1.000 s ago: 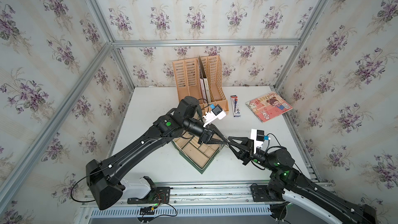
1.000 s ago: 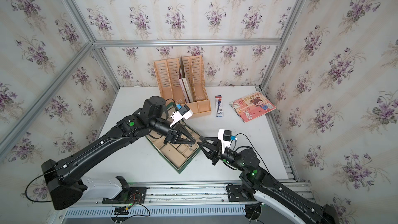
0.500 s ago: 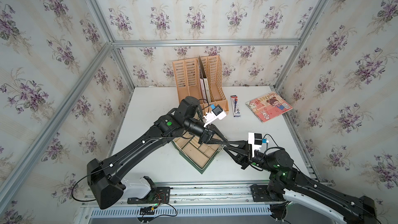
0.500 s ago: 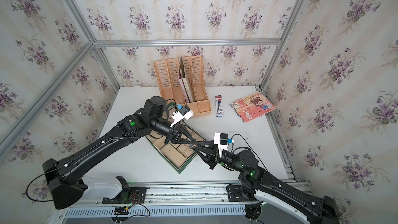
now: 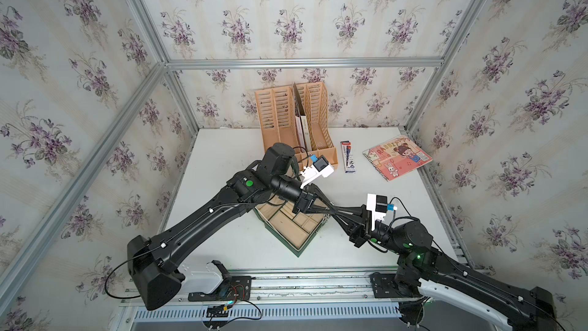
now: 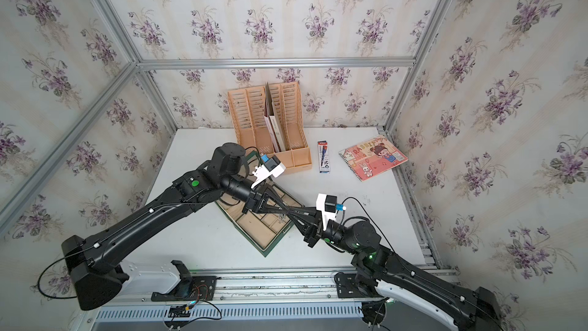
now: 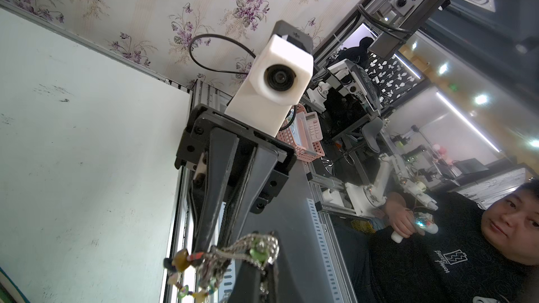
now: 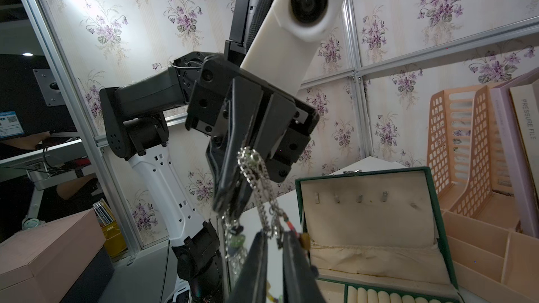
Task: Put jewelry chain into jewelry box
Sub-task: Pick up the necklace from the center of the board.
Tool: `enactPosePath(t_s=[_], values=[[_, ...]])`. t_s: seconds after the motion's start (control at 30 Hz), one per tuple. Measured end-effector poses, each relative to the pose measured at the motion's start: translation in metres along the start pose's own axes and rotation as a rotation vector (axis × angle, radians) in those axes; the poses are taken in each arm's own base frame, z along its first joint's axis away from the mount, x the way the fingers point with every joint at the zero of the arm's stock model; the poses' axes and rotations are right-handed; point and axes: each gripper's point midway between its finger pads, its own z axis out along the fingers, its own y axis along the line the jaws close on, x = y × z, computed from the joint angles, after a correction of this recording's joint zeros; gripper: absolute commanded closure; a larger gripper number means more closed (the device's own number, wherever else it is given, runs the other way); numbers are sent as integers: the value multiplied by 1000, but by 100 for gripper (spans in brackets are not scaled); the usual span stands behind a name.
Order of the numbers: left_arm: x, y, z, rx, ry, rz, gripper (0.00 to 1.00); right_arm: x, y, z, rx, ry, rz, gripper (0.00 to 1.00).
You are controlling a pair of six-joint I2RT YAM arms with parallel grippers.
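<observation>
The jewelry chain [image 8: 256,188] hangs in the air over the open jewelry box [image 5: 294,234], near the box edge that faces the right arm, and no part of it lies in a compartment yet. My left tool [image 8: 230,205] has its fingers pressed together on the chain's upper loop, so the links and charms dangle freely below. The right tool [image 8: 274,236] has come in nose to nose with the left one above that same box edge. Its fingers [image 8: 256,257] stand only a narrow gap apart, and the hanging strands drop into that gap. I cannot tell whether they have clamped the chain. As I judge it, the pickup is done and the box lid is up, with the beige lining and dividers exposed. What is left is to carry the chain further over the box, lower it into a compartment and let go. The tabletop [image 5: 222,167] around the box holds nothing I need.
</observation>
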Motion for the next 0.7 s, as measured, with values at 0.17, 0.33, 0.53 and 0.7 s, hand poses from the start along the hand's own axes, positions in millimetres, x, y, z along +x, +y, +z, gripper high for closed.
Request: enactPosePath(t_s=[0.17, 0.33, 0.53, 0.7], values=[[1, 1, 0, -2, 1, -3, 100, -1, -1, 2, 9, 0, -2, 85], [1, 1, 0, -2, 0, -2, 100, 0, 0, 5, 2, 8, 1, 90], [1, 0, -1, -9, -3, 1, 100, 0, 3, 5, -12, 7, 3, 100], [3, 2, -2, -25, -7, 5, 100, -11, 9, -2, -27, -29, -1, 100]])
